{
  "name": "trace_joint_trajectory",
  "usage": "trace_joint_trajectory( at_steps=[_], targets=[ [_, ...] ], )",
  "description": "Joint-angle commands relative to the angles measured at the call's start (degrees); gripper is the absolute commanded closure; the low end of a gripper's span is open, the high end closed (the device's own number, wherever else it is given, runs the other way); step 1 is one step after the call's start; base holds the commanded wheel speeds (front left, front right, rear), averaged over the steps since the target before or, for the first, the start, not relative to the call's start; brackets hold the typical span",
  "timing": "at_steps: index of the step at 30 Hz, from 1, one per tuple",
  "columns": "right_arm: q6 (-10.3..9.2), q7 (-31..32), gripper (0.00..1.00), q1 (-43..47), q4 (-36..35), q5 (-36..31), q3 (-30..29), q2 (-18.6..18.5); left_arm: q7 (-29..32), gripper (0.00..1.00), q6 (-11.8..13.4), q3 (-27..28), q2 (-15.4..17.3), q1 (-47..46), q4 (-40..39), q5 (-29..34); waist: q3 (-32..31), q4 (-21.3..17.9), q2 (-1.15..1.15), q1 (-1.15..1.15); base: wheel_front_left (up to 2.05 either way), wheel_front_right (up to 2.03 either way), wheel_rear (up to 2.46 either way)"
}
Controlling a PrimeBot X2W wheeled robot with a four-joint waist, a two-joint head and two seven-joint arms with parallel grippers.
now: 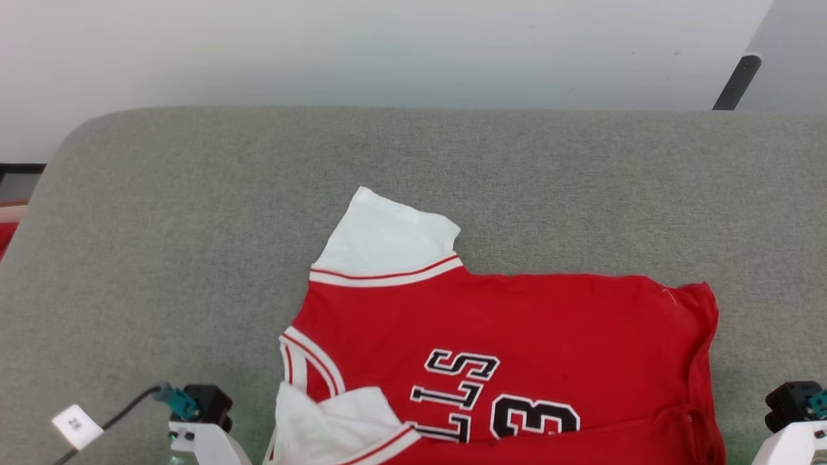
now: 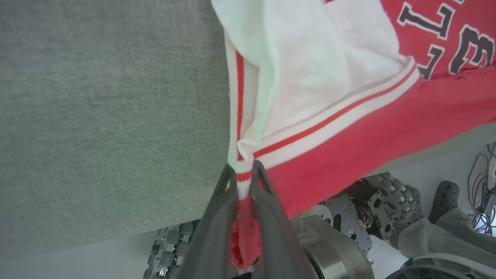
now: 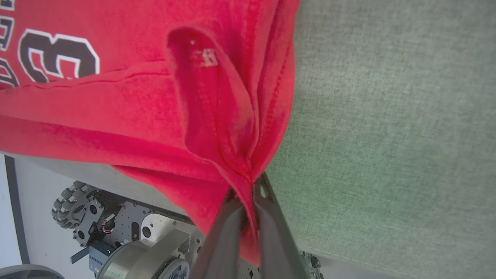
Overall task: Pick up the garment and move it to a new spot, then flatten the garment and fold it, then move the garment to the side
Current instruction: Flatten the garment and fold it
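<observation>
The garment (image 1: 504, 336) is a red jersey with white panels, striped trim and black lettering, lying on the grey padded table (image 1: 194, 226), its near part hanging past the front edge. In the left wrist view my left gripper (image 2: 243, 170) is shut on the garment's (image 2: 333, 131) striped white-and-red trim at one near corner. Seen from the right wrist, my right gripper (image 3: 248, 186) is shut on a bunched red corner of the garment (image 3: 147, 116). Both wrists show at the head view's bottom corners, the fingers below its edge.
The grey table's far edge meets a pale floor, with a dark table leg (image 1: 736, 81) at the top right. A cable with a white tag (image 1: 76, 426) runs by my left wrist. The robot's wheeled base (image 3: 97, 228) shows under the table's front edge.
</observation>
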Motion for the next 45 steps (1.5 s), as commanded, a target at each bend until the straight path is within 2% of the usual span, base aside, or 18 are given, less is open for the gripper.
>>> trace_joint_trajectory(
  at_steps=[1,4,5,6,7,8,9,10,19,28,34,39,45],
  targets=[
    [-0.06,-0.11,1.00,1.00,0.26,-0.61,0.05,0.42,0.59,1.00,0.20,-0.58,-0.43,0.91,1.02,0.33,-0.02,-0.10,0.00,0.00,0.00,0.00,0.00],
    [-0.06,-0.29,1.00,0.95,0.44,-0.69,0.21,0.80,0.50,1.00,-0.27,-0.68,-1.29,1.15,1.81,0.23,-0.06,-0.18,0.00,0.00,0.00,0.00,0.00],
    [-0.06,-0.46,0.98,0.83,0.56,-0.74,0.24,0.85,0.53,0.81,-0.41,-0.81,-1.58,1.21,2.28,0.56,-0.07,-0.21,0.00,0.00,0.00,0.00,0.00],
    [-0.06,-0.45,0.84,0.71,0.72,-0.78,0.30,0.95,0.53,0.67,-0.62,-0.85,-1.91,1.26,2.67,0.52,-0.11,-0.24,0.00,0.00,0.00,0.00,0.00],
    [-0.06,-0.60,0.64,0.63,0.84,-0.94,0.36,0.93,0.53,0.58,-0.84,-0.86,-2.15,1.26,2.96,0.50,-0.16,-0.24,0.00,0.00,0.00,0.00,0.00],
    [-0.06,-0.75,0.24,0.50,0.98,-1.17,0.37,0.84,0.50,0.42,-0.94,-0.87,-2.37,1.22,3.33,0.59,-0.19,-0.26,0.00,0.00,0.00,0.00,0.00],
    [-0.06,-0.91,0.11,0.35,1.09,-1.23,0.45,0.82,0.44,0.42,-1.00,-0.87,-2.54,1.20,3.63,0.64,-0.21,-0.31,0.00,0.00,0.00,0.00,0.00],
    [-0.06,-1.08,0.00,0.19,1.12,-1.12,0.55,0.75,0.43,0.00,-1.04,-0.88,-2.72,1.17,3.94,0.69,-0.23,-0.32,0.00,0.00,0.00,0.00,0.00],
    [-0.06,-1.87,0.00,-0.41,0.68,-0.50,-0.06,0.56,0.41,0.00,-1.19,-0.52,-2.27,0.81,4.71,0.90,-0.58,-0.70,0.00,0.00,0.00,0.00,0.00],
    [-0.06,-6.16,0.00,-1.11,-4.01,-0.26,-0.07,0.48,0.11,0.00,0.73,1.93,2.45,-4.07,-0.64,4.01,-0.56,-2.41,0.00,0.00,0.00,0.00,0.00],
    [-0.05,-16.70,0.00,-3.72,-7.54,-1.43,3.29,-1.03,-0.07,0.00,1.07,4.40,4.86,-10.57,-2.83,8.79,0.36,-4.52,0.00,0.00,0.00,0.00,0.00],
    [-0.04,-27.96,0.00,-6.83,-8.62,-3.13,7.30,-2.79,0.29,0.00,-0.63,5.95,4.05,-16.17,-0.53,12.34,1.25,-6.80,0.00,0.00,0.00,0.00,0.00],
    [-0.04,-40.89,0.00,-10.09,-8.47,-6.91,11.01,-4.30,0.68,0.00,-4.24,7.76,1.63,-21.84,5.79,13.86,3.05,-9.93,0.00,0.00,0.00,0.00,0.00]
  ],
)
